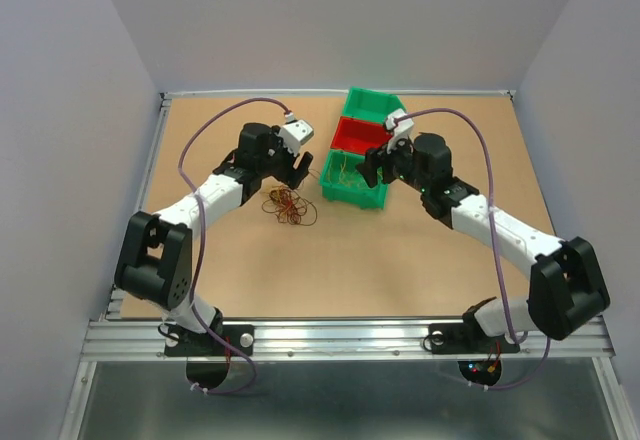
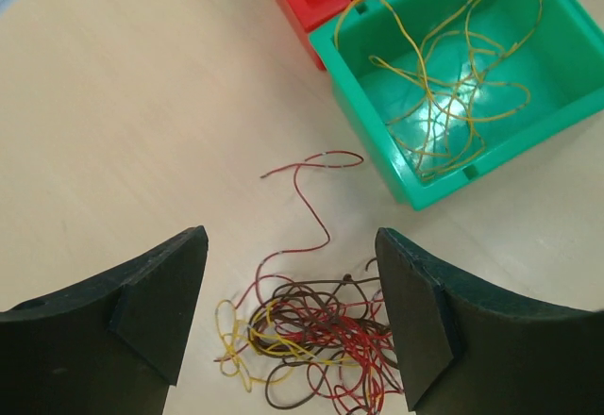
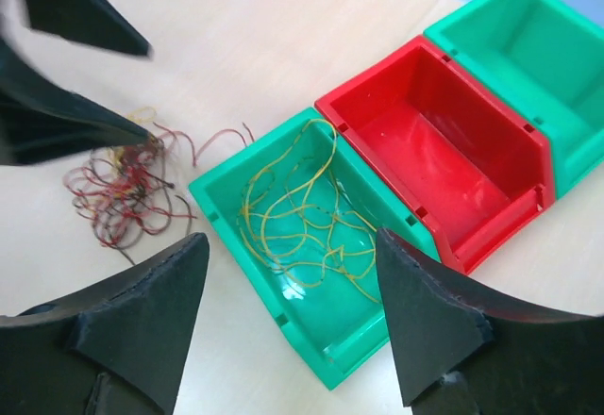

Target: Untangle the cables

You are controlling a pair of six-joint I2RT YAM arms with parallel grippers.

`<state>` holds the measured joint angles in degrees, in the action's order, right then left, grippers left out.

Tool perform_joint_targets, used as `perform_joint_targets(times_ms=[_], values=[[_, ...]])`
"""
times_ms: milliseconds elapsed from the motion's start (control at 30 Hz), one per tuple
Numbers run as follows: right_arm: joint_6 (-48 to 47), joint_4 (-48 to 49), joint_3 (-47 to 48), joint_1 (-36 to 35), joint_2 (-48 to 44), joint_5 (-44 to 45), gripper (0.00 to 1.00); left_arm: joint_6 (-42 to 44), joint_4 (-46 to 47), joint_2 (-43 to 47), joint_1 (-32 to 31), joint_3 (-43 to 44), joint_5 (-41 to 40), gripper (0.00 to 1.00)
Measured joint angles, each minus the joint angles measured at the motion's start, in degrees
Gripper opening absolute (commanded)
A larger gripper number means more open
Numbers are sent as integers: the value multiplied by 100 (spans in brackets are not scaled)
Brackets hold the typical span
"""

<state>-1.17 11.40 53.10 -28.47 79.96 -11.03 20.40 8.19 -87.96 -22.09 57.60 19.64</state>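
Jaws on both grippers stand wide apart and hold nothing. The left gripper (image 1: 298,170) hangs over the tangle of cables (image 2: 311,340), a clump of red, dark brown and yellow strands lying on the table (image 1: 400,260) just to the left of the bins, with one fingertip on each side of it in the left wrist view. This placement suggests an approach for picking one strand out of the clump. One red strand (image 2: 311,198) strays out of the clump toward the near green bin (image 2: 415,189) and lies apart from the rest, so it looks the easiest to seize. The right gripper (image 1: 372,168) hovers above the near green bin, where several yellow cables lie loosely coiled on the floor; the bin probably serves as the sorting place for that colour. The red bin (image 3: 434,151) and the far green bin (image 3: 528,47) show no strands inside. Open table surrounds the clump on its left and near sides, giving room to drag a strand clear. On the right, the bin wall stands near, and the two grippers are close together there, so any lateral pull toward the bins risks contact.
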Motion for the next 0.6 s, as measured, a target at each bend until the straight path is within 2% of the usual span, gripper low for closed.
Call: perform_joint_targets(times_ms=[133,333,433,467,500,600], values=[[175,286,-402,0,-688,103,84,15,-243,-660,-35,380,138,77],[293,538,-688,0,-1248,223,84,17,-568,-1443,-42,778,350,70],[315,579,-688,0,-1228,249,84,13,-743,-1801,-46,997,354,43],[319,592,-688,0,-1202,251,84,15,-859,-1921,-46,1113,352,17],[317,592,-688,0,-1187,251,84,4,-905,-2033,-46,1196,356,2],[315,590,-688,0,-1097,247,84,35,-1102,-2260,-46,1381,400,0]])
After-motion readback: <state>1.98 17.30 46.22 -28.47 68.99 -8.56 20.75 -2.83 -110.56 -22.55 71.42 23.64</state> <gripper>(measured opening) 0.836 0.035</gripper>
